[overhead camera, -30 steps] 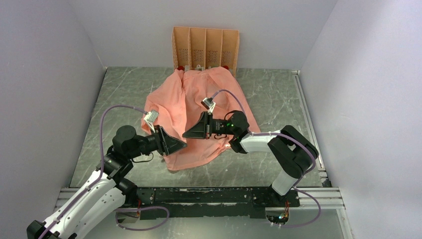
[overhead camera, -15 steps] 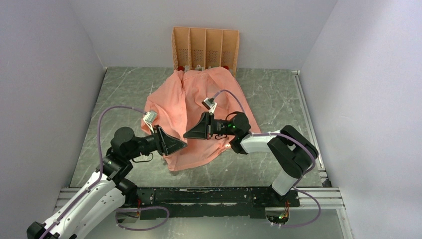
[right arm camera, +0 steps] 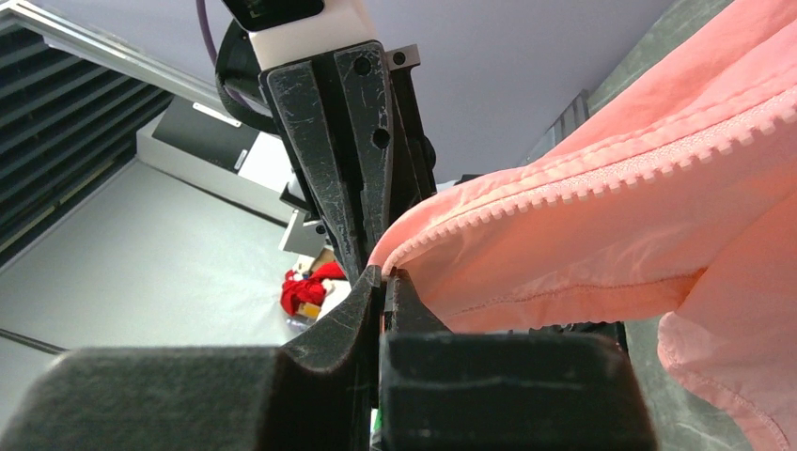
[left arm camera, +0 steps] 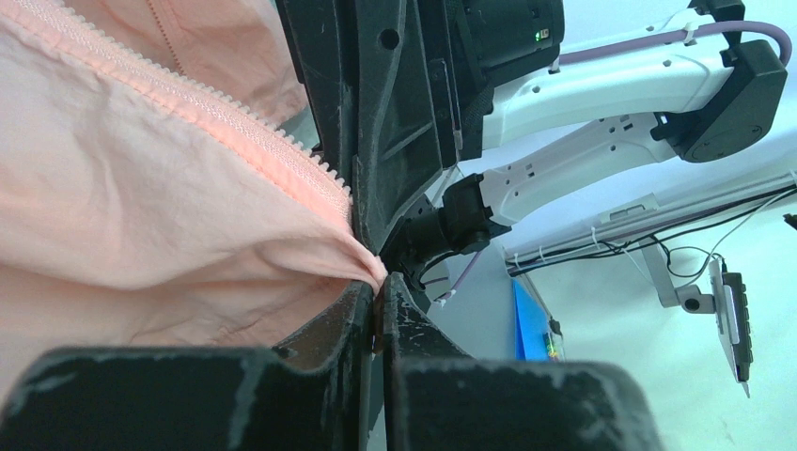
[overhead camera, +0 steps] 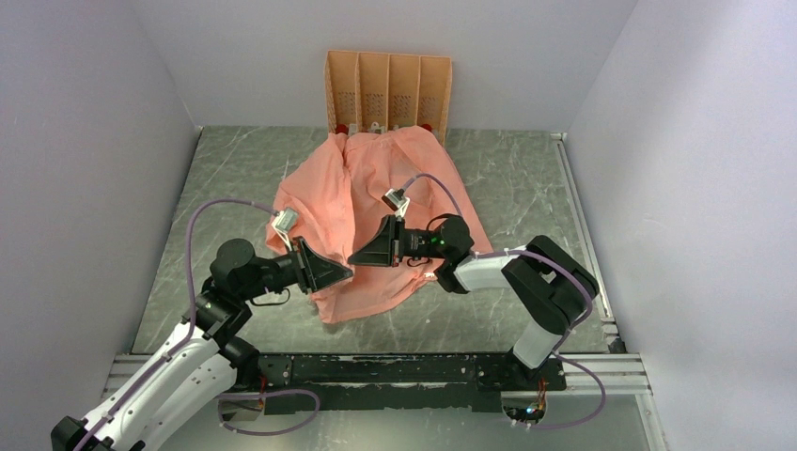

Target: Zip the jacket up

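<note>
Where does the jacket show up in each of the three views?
Top external: the jacket spread mid-table, before the rack.
Left wrist: fills the left half, above the fingers.
Right wrist: upper right, zipper teeth showing.
Shared landmark: the hem tip that the left gripper and right gripper both pinch.

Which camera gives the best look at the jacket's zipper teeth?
The left wrist view: the zipper teeth run large and sharp across the frame. The right wrist view also shows the teeth, along the fabric's edge. The top view shows the jacket, teeth too small to see.
</note>
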`<state>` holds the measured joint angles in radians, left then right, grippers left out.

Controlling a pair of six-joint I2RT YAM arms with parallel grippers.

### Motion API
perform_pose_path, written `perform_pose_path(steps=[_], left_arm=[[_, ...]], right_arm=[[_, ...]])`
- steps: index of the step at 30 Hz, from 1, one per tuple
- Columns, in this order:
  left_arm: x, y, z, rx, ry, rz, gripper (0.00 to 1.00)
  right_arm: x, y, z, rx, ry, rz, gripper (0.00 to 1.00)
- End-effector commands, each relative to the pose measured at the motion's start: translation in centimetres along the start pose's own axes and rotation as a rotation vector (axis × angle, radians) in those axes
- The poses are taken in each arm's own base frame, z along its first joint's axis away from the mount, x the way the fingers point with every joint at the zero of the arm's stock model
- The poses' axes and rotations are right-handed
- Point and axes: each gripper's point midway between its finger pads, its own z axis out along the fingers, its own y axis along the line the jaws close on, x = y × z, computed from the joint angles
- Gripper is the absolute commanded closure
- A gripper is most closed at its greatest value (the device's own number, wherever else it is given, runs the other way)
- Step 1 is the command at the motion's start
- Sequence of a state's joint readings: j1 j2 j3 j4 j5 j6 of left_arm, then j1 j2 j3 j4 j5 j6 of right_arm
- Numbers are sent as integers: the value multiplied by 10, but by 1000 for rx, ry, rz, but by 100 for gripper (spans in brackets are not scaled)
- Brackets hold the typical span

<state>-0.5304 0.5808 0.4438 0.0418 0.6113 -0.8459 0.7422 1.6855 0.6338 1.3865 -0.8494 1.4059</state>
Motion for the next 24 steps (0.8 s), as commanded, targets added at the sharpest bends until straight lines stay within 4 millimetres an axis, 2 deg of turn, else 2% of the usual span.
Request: perform_pose_path(steps=[1, 5, 14, 18, 24], left_arm=[[-7, -11, -1, 44, -14, 40, 92], [-8, -5, 1, 15, -13, 33, 92], [-12, 18, 5, -107, -29, 16, 92], [-16, 26, 6, -155, -41, 17, 92], [-30, 36, 8, -223, -73, 40, 92]], right_arm=[[2, -2, -1, -3, 11, -45, 100], [1, -6, -1, 34, 10, -63, 100], [-8, -13, -6, 167, -7, -164, 61], [-16, -22, -20, 276, -37, -207, 52], [-24, -42, -58, 527, -73, -292, 43]])
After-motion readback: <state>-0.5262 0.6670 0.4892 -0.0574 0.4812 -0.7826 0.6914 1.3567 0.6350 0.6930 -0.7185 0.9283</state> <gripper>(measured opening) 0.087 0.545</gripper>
